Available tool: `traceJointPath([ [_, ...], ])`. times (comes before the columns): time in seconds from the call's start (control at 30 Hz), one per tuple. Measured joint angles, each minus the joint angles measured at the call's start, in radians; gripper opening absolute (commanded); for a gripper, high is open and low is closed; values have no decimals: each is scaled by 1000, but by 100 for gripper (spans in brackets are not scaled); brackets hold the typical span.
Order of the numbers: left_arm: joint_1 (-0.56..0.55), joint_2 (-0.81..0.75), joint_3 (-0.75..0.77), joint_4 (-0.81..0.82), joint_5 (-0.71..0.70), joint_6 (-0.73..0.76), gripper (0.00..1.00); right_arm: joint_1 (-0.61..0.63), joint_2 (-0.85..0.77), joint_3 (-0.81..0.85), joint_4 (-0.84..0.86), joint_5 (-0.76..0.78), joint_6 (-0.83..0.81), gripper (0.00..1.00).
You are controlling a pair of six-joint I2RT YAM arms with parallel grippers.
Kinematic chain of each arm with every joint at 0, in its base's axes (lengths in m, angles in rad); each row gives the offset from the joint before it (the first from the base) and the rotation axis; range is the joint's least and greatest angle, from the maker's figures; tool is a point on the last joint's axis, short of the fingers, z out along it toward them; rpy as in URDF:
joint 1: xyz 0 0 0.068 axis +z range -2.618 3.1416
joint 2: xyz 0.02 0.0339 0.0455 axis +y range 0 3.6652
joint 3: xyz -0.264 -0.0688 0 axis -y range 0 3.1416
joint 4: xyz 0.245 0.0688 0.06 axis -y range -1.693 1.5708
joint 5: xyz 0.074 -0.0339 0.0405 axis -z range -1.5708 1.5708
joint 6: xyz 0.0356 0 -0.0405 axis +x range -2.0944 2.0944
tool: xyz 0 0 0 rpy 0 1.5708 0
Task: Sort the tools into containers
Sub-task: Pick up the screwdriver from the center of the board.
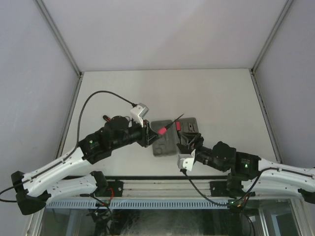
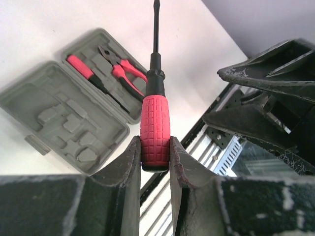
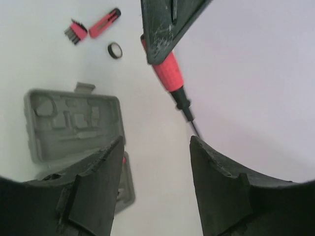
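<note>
the left hand point(image 2: 154, 147) pinches a screwdriver point(image 2: 155, 123) by its red handle, held over the grey trays point(image 2: 29, 98) with the shaft pointing away from the fingers. pliers point(image 2: 125, 73) and a second screwdriver point(image 2: 81, 66) lie in one of the trays. the right hand point(image 3: 156, 142) hangs spread beside the trays. a dark ring point(image 3: 115, 50) lies on the worktop point(image 1: 221, 93), apart from the trays.

1. A white table point(image 1: 216, 93) fills the middle, its matte top lit softly and evenly.
2. Pale grey walls close it in: a back wall point(image 1: 162, 29) at the far edge, a left wall point(image 1: 29, 73) and a right wall point(image 1: 290, 73) along the sides.
3. A metal strip point(image 1: 58, 37) rises from each far corner.
4. A metal rail point(image 1: 162, 183) runs along the near edge.
</note>
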Motion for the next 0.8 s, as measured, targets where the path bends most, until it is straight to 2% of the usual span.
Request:
traceJointPath([
  [0.23, 5, -114, -15, 23, -100, 0, 0, 0, -69, -85, 171, 6, 367, 56],
  [0.33, 5, -154, -41, 43, -130, 0, 0, 0, -63, -93, 246, 40, 587, 56],
  [0.47, 7, -190, -74, 69, -155, 0, 0, -1, -21, -93, 323, 144, 909, 49],
  [0.6, 7, -217, -96, 82, -170, 0, 0, -17, 30, -95, 347, 264, 1250, 49],
  [0.8, 7, -229, -103, 110, -170, 0, 0, -78, 64, -101, 381, 311, 1650, 50],
])
